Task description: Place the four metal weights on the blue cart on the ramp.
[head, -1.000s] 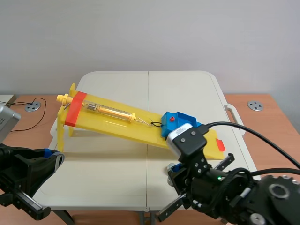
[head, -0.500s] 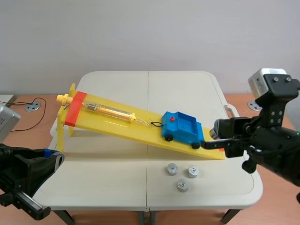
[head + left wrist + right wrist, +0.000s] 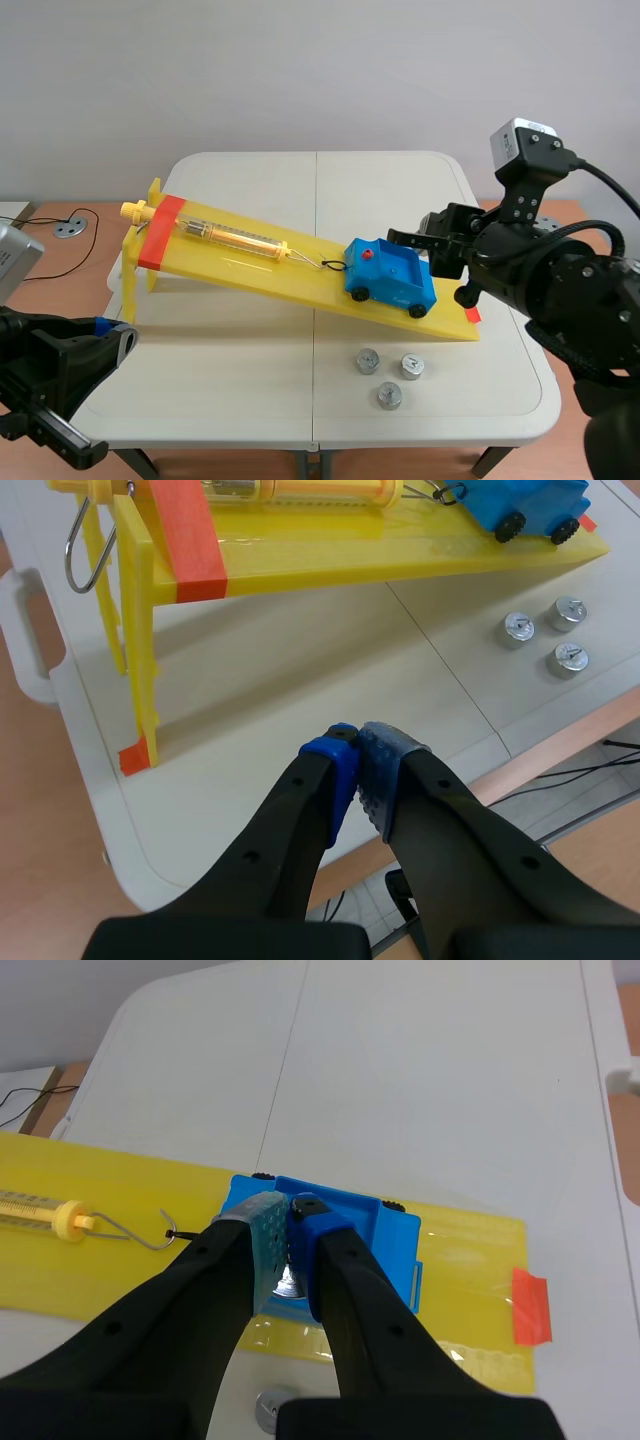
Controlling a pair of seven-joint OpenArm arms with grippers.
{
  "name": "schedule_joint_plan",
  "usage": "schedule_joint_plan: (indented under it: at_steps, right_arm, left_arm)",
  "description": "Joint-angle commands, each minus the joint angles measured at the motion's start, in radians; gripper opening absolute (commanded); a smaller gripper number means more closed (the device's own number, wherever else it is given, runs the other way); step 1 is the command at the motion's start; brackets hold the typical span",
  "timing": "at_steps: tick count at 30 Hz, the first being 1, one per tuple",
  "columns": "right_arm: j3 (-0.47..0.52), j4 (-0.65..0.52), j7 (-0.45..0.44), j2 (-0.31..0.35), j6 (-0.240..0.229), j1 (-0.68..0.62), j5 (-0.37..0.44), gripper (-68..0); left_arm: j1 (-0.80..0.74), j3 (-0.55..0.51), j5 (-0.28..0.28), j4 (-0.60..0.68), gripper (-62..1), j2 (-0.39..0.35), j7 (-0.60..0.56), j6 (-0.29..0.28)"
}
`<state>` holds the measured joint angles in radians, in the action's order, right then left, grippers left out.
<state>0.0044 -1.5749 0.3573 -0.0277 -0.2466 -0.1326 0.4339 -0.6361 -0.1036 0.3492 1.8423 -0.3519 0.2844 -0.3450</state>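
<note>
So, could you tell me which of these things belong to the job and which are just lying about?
Job: cart, ramp, spring scale hooked to the cart, three weights on the table, fourth weight in the right end effector.
Lying about: grommets.

Black left arm and right arm, 2 thick fingers apiece, dotted blue pads, grey camera box

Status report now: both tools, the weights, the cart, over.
Left tool shut, empty, at table front edge. Right tool shut on one weight, over blue cart. On table, three weights beside ramp. Nothing in the way seen.
</note>
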Motion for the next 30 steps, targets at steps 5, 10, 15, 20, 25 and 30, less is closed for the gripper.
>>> schedule_joint_plan:
  at_steps: [5, 10, 15, 20, 25, 30]
  right_arm:
    - [-0.031, 0.019, -0.154, -0.008, -0.004, 0.156, 0.015, -66.9]
    - [-0.031, 0.106, -0.167, -0.021, -0.004, 0.212, 0.015, -66.9]
    - [-0.031, 0.18, -0.181, -0.036, -0.008, 0.261, -0.007, -66.9]
    - [-0.031, 0.226, -0.203, -0.051, -0.007, 0.288, -0.035, -66.9]
    - [-0.031, 0.244, -0.229, -0.05, -0.003, 0.299, -0.059, -66.9]
    - [-0.031, 0.244, -0.267, -0.051, 0.006, 0.299, -0.065, -66.9]
  left_arm:
    - [0.008, -0.014, 0.074, 0.067, -57.3, 0.011, -0.1, -0.024]
    - [0.008, -0.014, 0.074, 0.067, -57.3, 0.011, -0.1, -0.024]
    - [0.008, -0.014, 0.074, 0.067, -57.3, 0.011, -0.1, -0.024]
    - [0.008, -0.014, 0.074, 0.067, -57.3, 0.011, -0.1, -0.024]
    - [0.008, -0.014, 0.074, 0.067, -57.3, 0.011, -0.1, -0.024]
    - [0.008, -0.014, 0.074, 0.067, -57.3, 0.011, -0.1, -0.024]
